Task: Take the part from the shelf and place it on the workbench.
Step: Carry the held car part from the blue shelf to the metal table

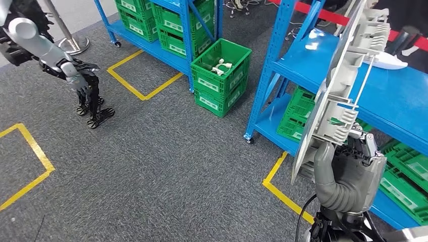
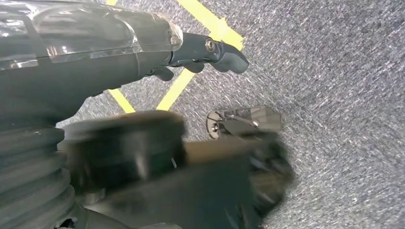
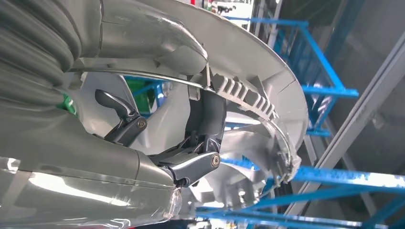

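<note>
So, going left to right: our left robot hand (image 1: 86,88) hangs out over the carpet (image 1: 151,161) with nothing in it, fingers pointing down and a bit apart, probably just parked clear of the load. Next come the yellow tape boxes (image 1: 141,75) on the floor and a stack of green crates (image 1: 220,75) beside the first blue shelf (image 1: 176,30). Over on the right, we've got the part (image 1: 335,96), a big grey ribbed plastic panel, held nearly upright in front of the second shelf (image 1: 383,91). Standing it on edge likely keeps it from snagging the shelf posts. Our right robot hand (image 1: 351,169) grips it at the bottom edge, thumb on one face and dark fingers (image 3: 203,138) wrapped onto the ribbed side. We'd say the part's off the shelf but not on the table yet.
</note>
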You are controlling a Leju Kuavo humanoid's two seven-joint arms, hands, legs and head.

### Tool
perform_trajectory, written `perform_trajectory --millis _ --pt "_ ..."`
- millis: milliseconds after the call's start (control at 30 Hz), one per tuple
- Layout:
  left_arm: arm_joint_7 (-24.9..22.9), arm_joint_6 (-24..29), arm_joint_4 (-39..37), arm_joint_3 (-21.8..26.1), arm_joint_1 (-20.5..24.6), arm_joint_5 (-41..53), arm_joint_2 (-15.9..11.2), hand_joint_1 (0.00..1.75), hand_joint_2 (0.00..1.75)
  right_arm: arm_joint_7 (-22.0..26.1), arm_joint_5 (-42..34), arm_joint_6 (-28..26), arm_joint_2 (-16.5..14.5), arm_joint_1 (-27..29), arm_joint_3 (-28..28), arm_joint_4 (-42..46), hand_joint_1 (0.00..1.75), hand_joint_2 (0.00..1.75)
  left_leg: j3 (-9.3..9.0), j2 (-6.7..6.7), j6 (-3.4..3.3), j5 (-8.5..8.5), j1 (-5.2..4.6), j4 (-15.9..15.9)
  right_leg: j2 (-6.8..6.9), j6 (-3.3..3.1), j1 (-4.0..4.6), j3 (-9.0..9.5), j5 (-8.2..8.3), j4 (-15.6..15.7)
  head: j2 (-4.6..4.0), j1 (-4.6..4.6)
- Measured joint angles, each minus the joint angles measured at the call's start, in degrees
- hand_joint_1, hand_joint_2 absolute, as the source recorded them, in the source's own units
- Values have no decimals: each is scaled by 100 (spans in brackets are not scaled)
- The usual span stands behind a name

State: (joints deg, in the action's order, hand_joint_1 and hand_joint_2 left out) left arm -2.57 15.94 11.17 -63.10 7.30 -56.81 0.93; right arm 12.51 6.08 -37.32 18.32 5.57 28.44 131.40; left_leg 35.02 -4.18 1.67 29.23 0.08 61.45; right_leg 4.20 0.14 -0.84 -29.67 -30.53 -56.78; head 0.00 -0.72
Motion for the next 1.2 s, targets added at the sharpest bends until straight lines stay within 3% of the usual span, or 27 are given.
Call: perform_trajectory --millis 33,67,133,200,267,333,367,400,433,500,567,633,700,767,833,867,900,933,1000,1067,1133,1200 --pt "-1 0 0 0 5 2 1 0 175 -5 4 -4 0 0 0 1 175 175 -108 -115 -32 -42 -28 -214 48 28 16 10 -15 -8 0 1" --pt "-2 1 0 0 11 4 2 0 175 -11 8 -8 0 1 0 2 175 175 -133 -149 -65 -29 -55 -292 104 54 28 14 -27 -13 0 8" --pt "-3 2 -1 0 11 5 3 0 175 -20 11 -11 0 -2 0 3 175 175 -104 0 -141 -51 -63 -312 202 112 17 29 -63 -17 0 31" --pt "-4 8 -1 0 11 5 4 0 175 -25 12 -13 3 1 -1 9 175 175 -97 177 -217 -86 -47 -336 9 166 -14 -20 -243 -202 0 53" --pt "-5 15 -1 0 21 6 12 0 175 -29 14 -15 9 13 -2 16 175 175 -99 350 -274 -110 -43 -347 -300 179 -22 -269 -615 -833 0 111" --pt "-6 16 0 0 22 7 22 0 175 -31 15 -17 15 20 -2 15 175 175 -102 532 -303 -120 -62 -344 -391 165 -13 -590 -890 -1549 0 171" --pt "-10 16 -1 0 16 7 24 0 175 -31 15 -17 16 21 -1 14 175 175 -106 623 -308 -122 -70 -343 -401 152 -10 -662 -872 -1681 0 189" --pt "-16 16 -1 0 10 8 24 0 175 -32 15 -17 16 21 -1 14 175 175 -114 709 -309 -123 -75 -340 -415 133 -7 -638 -736 -1590 0 200" --pt "-24 16 -2 0 6 10 23 0 175 -32 16 -17 17 20 0 14 175 175 -123 786 -309 -124 -76 -338 -448 111 -5 -531 -514 -1306 0 212" --pt "-38 15 -1 0 6 19 23 0 175 -33 24 -20 19 15 0 16 175 175 -117 912 -297 -127 -78 -324 -649 60 -12 -264 -96 -578 0 241" --pt "-47 13 0 0 5 30 24 0 175 -35 39 -23 25 9 0 20 175 175 -57 996 -251 -149 -74 -307 -789 22 -11 -129 22 -174 0 258" --pt "-56 11 -2 0 -7 38 20 0 175 -39 48 -23 30 5 0 22 175 175 -7 1061 -187 -177 -68 -312 -732 -12 -10 -105 6 -83 0 253" --pt "-64 10 -3 0 -13 40 12 0 175 -44 52 -23 28 -2 -1 23 175 175 59 816 -127 -71 -89 -191 -631 -61 -24 -81 40 -24 0 218" --pt "-68 9 -2 0 -1 41 2 0 175 -48 55 -23 28 1 -1 27 175 175 308 462 -64 257 -72 343 -498 -95 -20 -59 56 8 0 148" --pt "-68 6 -2 0 6 42 0 0 175 -49 55 -23 27 9 0 30 175 175 651 391 -1 560 -6 1048 -355 -103 -9 -57 49 6 0 90" --pt "-68 4 -2 0 2 42 0 0 175 -50 55 -23 27 10 0 29 175 175 737 392 26 586 22 1225 -284 -100 -9 -54 43 5 0 70" --pt "-68 2 -2 0 -1 42 -1 0 175 -51 55 -23 27 9 0 29 175 175 709 383 47 499 42 1181 -219 -91 -11 -47 35 2 0 52" --pt "-68 1 -2 0 -3 42 -3 0 175 -51 55 -23 26 9 0 29 175 175 565 345 60 324 59 923 -160 -75 -15 -33 22 -1 0 36" --pt "-68 1 -2 0 2 42 -7 0 175 -51 55 -23 26 6 0 31 175 175 145 86 61 -1 40 163 -59 -19 -7 2 -20 -18 0 9" --pt "-68 0 -1 0 17 44 -7 0 175 -52 56 -25 27 10 1 34 175 175 -57 -96 6 -83 -11 -236 35 48 18 22 -57 -35 0 -1" --pt "-68 -1 -2 0 24 46 -9 0 175 -54 57 -26 28 11 1 39 175 175 -36 19 -81 -79 -37 -257 168 105 20 45 -77 -27 0 11" --pt "-68 -1 -2 0 21 46 -11 0 175 -54 57 -26 29 9 1 46 175 175 -31 183 -159 -110 -30 -284 114 155 -9 44 -198 -118 0 30"
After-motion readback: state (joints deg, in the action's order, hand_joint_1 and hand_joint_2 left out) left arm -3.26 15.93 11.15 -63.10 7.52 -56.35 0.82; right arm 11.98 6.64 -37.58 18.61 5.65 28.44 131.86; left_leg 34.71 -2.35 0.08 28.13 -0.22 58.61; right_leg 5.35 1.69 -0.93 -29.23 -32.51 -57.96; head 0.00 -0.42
